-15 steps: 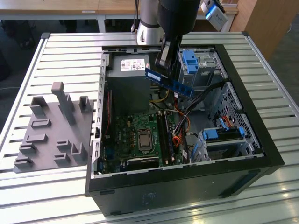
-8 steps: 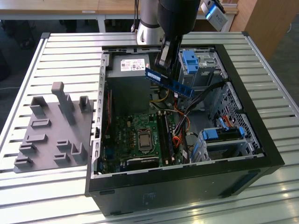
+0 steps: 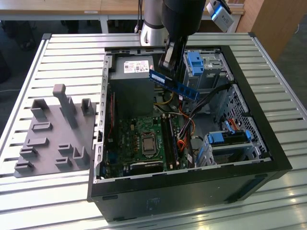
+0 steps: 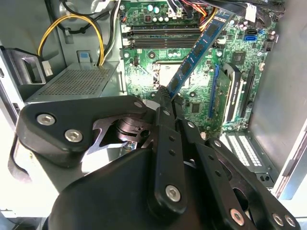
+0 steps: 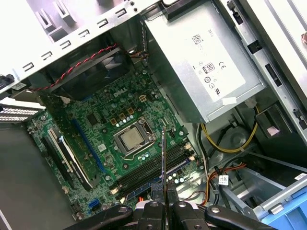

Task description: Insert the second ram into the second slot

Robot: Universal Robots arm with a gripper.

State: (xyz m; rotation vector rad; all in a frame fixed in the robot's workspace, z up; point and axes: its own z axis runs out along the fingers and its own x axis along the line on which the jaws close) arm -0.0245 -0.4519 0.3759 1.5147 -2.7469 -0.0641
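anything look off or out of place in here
Nothing is spilled or broken. The second ram sits tilted in the gripper above the open case, not in a slot. The processor lies bare, with no cooler over it.

A table (image 3: pixel 57 52) of pale ribbed metal slats spreads across the exterior view, evenly lit, with soft glare along the slats. Behind it stands a desk (image 3: pixel 48 5) with a light wooden top and white frame, above dark floor (image 3: pixel 9 76). A wooden panel (image 3: pixel 276 24) rises at the exterior view's right.
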